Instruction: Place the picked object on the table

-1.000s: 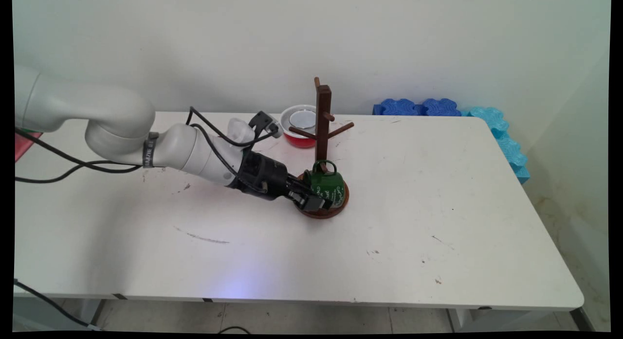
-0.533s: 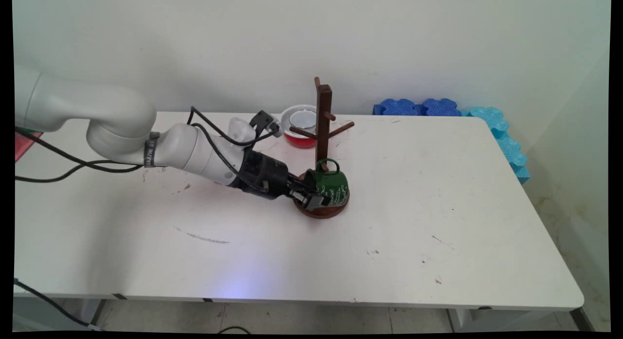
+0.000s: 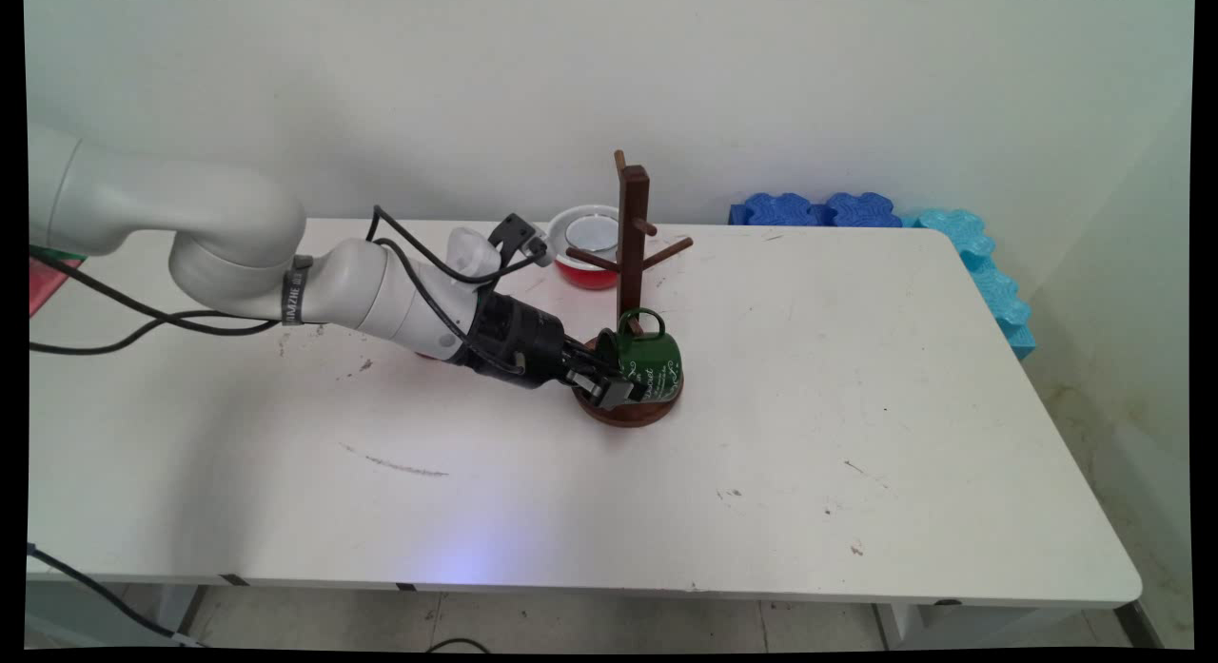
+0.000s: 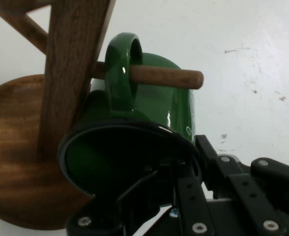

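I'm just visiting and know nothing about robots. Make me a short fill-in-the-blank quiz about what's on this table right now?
The gripper grips the rim of a ____ mug.
The mug's handle is threaded over a wooden ____.
Behind the mug tree sits a ____ bowl with a white inside.

Missing words: green; peg; red

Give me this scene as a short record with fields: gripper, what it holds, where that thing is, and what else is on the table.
gripper: black two-finger gripper, shut on the green mug's rim, one finger inside
held thing: green mug, tipped on its side
mug handle: threaded over a lower peg of the wooden mug tree
mug position: over the tree's round base
other things: red bowl behind the tree; blue foam pieces at the table's far right edge
surface: white table
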You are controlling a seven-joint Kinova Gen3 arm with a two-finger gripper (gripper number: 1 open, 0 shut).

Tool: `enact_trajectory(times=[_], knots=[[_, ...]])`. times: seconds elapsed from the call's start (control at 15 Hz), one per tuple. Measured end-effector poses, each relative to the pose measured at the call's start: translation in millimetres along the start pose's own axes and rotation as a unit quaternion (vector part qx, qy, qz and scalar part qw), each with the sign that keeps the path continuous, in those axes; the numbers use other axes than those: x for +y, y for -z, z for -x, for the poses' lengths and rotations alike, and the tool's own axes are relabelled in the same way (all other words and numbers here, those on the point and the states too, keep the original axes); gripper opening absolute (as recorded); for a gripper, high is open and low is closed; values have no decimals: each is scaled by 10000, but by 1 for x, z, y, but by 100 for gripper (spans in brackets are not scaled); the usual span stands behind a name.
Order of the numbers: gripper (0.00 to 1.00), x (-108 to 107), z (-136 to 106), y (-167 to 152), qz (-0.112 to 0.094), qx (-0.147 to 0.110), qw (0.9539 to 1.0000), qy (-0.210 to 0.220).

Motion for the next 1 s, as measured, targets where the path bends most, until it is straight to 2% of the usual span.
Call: enact_trajectory(times=[1.0], knots=[[0, 13, 4, 10, 149, -119, 9996, -198]])
